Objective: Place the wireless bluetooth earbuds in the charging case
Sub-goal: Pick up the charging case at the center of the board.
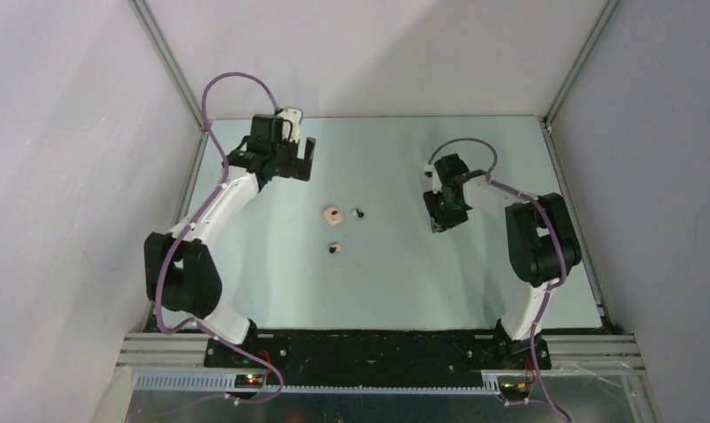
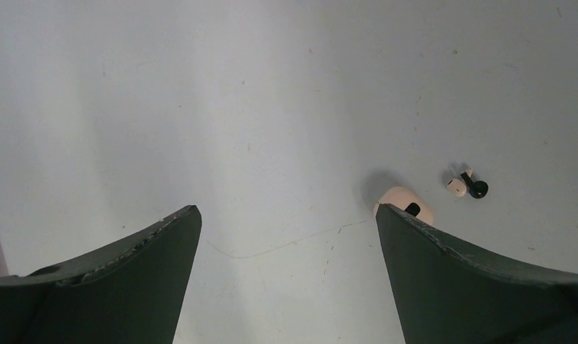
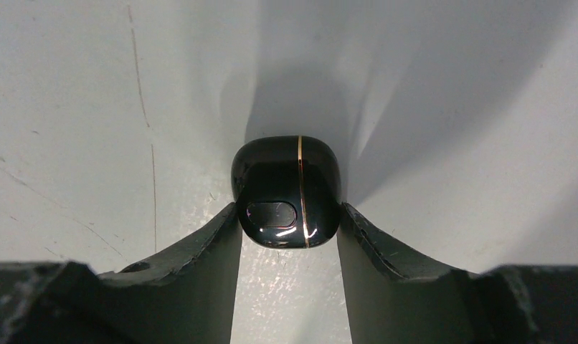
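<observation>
The beige pebble-like charging case (image 1: 333, 214) lies mid-table and peeks out beside my left gripper's right finger (image 2: 404, 202). One of the earbuds (image 1: 358, 212) rests just right of it, pale with a dark tip (image 2: 464, 185). The other earbud (image 1: 335, 248) lies a little nearer the arms. My left gripper (image 1: 304, 162) hovers wide open at the far left, nothing between its fingers (image 2: 288, 209). My right gripper (image 1: 440, 222) is down on the table at the right, fingertips pressed against both sides of a glossy black rounded case with a gold seam (image 3: 286, 179).
Pale grey walls and metal frame posts (image 1: 168, 62) enclose the table. The black base rail (image 1: 369, 348) runs along the near edge. Purple cables (image 1: 237, 84) loop over both arms.
</observation>
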Robot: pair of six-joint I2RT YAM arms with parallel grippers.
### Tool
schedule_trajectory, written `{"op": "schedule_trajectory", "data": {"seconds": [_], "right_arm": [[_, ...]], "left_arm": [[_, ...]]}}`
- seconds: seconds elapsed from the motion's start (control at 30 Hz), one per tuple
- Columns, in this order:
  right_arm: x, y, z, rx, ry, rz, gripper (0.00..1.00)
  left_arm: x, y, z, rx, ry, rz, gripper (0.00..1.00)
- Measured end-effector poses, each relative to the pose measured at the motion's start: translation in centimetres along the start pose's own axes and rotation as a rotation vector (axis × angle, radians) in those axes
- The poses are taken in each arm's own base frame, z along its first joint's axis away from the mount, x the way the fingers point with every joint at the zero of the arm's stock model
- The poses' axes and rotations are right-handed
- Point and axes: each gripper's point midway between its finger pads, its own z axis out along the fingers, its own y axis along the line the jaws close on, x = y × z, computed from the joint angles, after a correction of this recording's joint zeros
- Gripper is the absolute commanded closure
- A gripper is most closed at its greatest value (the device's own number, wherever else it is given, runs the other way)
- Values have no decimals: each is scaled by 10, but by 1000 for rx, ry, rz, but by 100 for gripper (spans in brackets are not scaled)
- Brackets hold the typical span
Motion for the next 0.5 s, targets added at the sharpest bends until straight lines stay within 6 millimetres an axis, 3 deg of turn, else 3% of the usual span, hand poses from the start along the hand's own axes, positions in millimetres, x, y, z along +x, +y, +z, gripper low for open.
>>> {"op": "schedule_trajectory", "data": {"seconds": [0.17, 0.3, 0.37, 0.5], "right_arm": [[-5, 1, -3, -7, -32, -74, 87], [-23, 5, -16, -24, -112, -125, 87], [-38, 9, -26, -37, -166, -144, 87], [-89, 24, -58, -72, -340, -195, 86]], "left_arm": [[-3, -9, 3, 50, 0, 0, 0], [-16, -19, 0, 110, -29, 0, 0], [-27, -25, -3, 149, -52, 0, 0], [-59, -44, -9, 265, -113, -1, 1]]}}
